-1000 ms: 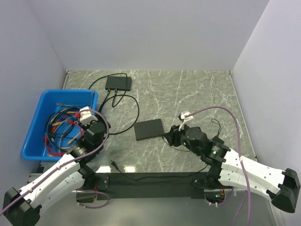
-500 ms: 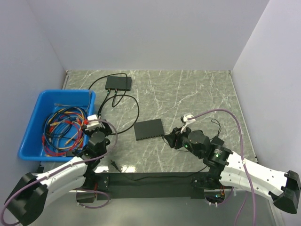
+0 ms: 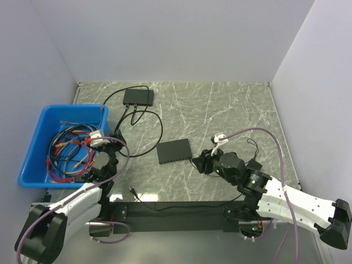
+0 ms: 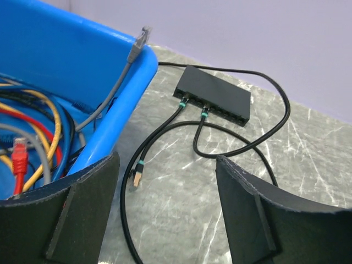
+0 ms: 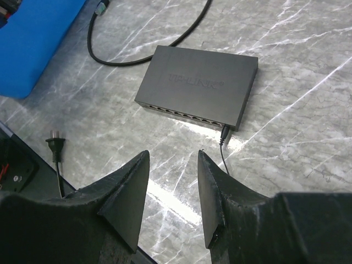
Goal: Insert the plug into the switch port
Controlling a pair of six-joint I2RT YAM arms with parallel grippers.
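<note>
A: Overhead light is falling evenly, bright and diffuse. The table (image 3: 220, 104) is carrying only soft, short shadows.
B: In the right wrist view, glare is blooming white on the marble just in front of the black box (image 5: 198, 88).
A: Fingers (image 4: 258, 220) of the left gripper (image 4: 166, 176) are reading dark and slightly soft up close. The blue bin (image 4: 71, 60) is catching a sheen along its rim.

**Camera layout**
Top view shows you the whole table (image 3: 231, 104) from above. Left wrist faces the far black box (image 4: 214, 96); right wrist looks closely down on the near black box (image 5: 198, 88). Both include the blue bin (image 4: 66, 60).
</note>
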